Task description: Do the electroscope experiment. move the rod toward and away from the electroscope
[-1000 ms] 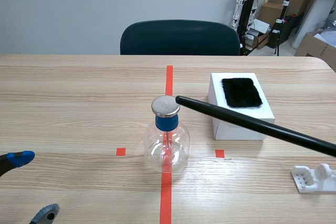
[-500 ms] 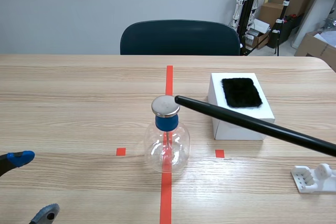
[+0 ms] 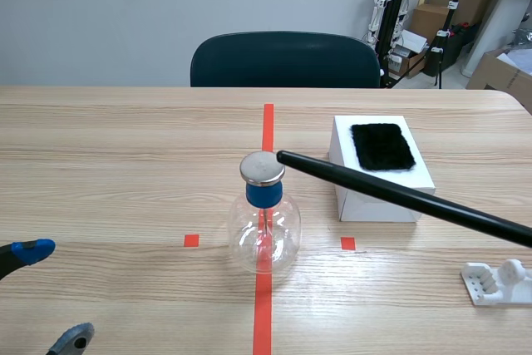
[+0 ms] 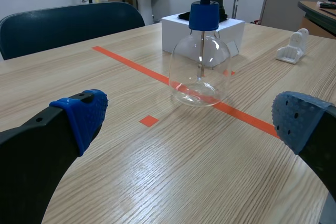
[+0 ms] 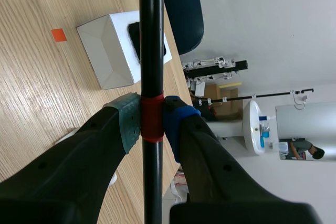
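The electroscope (image 3: 264,222) is a clear glass flask with a blue stopper and a round metal cap, standing on the red centre line. A long black rod (image 3: 399,197) slants in from the right, its tip right beside the metal cap (image 3: 262,169). My right gripper (image 5: 152,121) is shut on the rod (image 5: 151,40) at a red band. My left gripper (image 4: 184,124) stands open low over the table, with the electroscope (image 4: 200,61) ahead of it; only its fingertips (image 3: 33,250) show at the scene's left edge.
A white box (image 3: 381,168) with a black fur pad (image 3: 381,146) on top stands right of the flask. A small white plastic stand (image 3: 497,282) lies at the near right. A dark chair (image 3: 285,60) is behind the table.
The rod's tip has stayed beside the metal cap. The left gripper has stayed put.
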